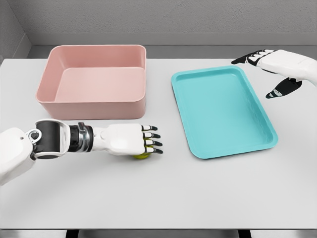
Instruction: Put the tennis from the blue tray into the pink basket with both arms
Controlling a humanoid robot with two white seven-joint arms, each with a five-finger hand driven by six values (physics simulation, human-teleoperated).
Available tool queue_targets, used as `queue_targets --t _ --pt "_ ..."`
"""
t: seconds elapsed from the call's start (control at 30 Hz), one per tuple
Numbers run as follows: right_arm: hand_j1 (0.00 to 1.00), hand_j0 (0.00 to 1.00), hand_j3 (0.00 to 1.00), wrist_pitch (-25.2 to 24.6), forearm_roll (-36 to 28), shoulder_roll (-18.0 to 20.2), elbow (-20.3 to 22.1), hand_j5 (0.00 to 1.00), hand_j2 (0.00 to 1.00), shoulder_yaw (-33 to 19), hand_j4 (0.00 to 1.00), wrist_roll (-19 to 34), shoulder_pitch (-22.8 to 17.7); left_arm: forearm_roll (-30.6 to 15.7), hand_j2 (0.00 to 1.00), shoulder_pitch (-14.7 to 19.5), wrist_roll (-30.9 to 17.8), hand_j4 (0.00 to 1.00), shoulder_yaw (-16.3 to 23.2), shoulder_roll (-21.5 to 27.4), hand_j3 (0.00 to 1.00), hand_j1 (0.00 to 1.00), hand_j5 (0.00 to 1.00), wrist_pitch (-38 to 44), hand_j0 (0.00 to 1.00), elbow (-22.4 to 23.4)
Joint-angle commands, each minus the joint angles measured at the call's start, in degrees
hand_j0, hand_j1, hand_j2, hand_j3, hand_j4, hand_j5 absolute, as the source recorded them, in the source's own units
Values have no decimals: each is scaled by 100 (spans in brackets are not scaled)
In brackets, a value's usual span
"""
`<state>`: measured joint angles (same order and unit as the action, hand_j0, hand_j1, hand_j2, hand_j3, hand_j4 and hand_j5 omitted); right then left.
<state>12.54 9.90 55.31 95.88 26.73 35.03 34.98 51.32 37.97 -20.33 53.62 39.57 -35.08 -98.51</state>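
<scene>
A yellow-green tennis ball lies on the white table under my left hand. Only its lower edge shows beneath the palm, and the fingers stretch out nearly straight beyond it. This spot is in front of the pink basket and left of the blue tray. The basket at the back left holds nothing, and the tray's floor is bare. My right hand hovers above the tray's far right corner, fingers spread and holding nothing.
The white table reaches to the front edge at the bottom of the view. A grey wall runs behind the table. Basket and tray stand a short gap apart near the table's middle.
</scene>
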Motion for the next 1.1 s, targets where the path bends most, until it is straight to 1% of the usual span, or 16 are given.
queue_targets --t 0.0,0.1,0.13,0.23,0.3,0.47,0.57,0.6,0.7,0.8,0.9,0.97,1.0,1.03,1.07 --pt "100 100 100 -6 -15 7 1 100 100 -2 100 -3 -9 -122 95 0 -15 95 -10 -2 95 95 95 8 95 -2" --pt "100 100 100 -6 -15 7 1 100 100 -2 100 -3 0 -122 83 0 -15 83 -10 7 83 83 83 8 83 -11" --pt "100 100 100 -6 -15 7 1 100 100 -2 100 -3 0 -122 76 0 -15 76 -10 7 76 76 76 8 76 -19" --pt "100 100 100 -6 -15 7 1 100 100 -2 100 -3 -9 -87 75 9 -24 75 -10 15 75 75 75 8 75 -11" --pt "100 100 100 -6 -15 7 1 100 100 -2 100 -3 -9 -78 72 9 -24 72 -10 15 72 72 72 8 72 -11" --pt "100 100 100 -6 -15 7 1 100 100 -2 100 -3 -9 -87 70 9 -155 70 -1 24 70 70 70 8 70 -11" --pt "100 100 100 -6 -15 7 1 100 100 -2 100 -3 -9 -78 58 9 -173 58 8 33 58 58 58 8 58 -11" --pt "100 100 100 -6 -15 7 1 100 100 -2 100 -3 -9 -78 58 9 -173 58 8 33 58 58 58 8 58 -11" --pt "100 100 100 -6 -15 7 1 100 100 -2 100 -3 -9 -78 47 9 -173 47 8 24 47 47 47 8 47 -11" --pt "100 100 100 -6 -15 7 1 100 100 -2 100 -3 -9 -87 33 9 -173 33 -1 15 33 33 33 8 33 -2" --pt "100 100 100 -6 -15 7 1 100 100 -2 100 -3 -9 -140 13 0 -173 13 -1 7 13 13 13 8 13 -2" --pt "100 100 100 -6 -15 7 1 100 100 -2 100 -3 -9 -263 4 9 -173 4 -18 24 4 4 4 8 4 -11" --pt "100 100 100 -6 -15 7 -8 100 100 -2 100 -3 -9 -324 0 9 -173 0 -36 42 0 0 0 8 0 -11" --pt "100 100 100 -6 -15 7 -8 100 100 -2 100 -3 -9 -351 0 9 -173 0 -54 50 0 0 0 8 0 -11" --pt "100 100 100 2 -15 7 -8 100 100 -2 100 -3 -9 -473 0 9 -173 0 -71 68 0 0 0 8 0 -11"
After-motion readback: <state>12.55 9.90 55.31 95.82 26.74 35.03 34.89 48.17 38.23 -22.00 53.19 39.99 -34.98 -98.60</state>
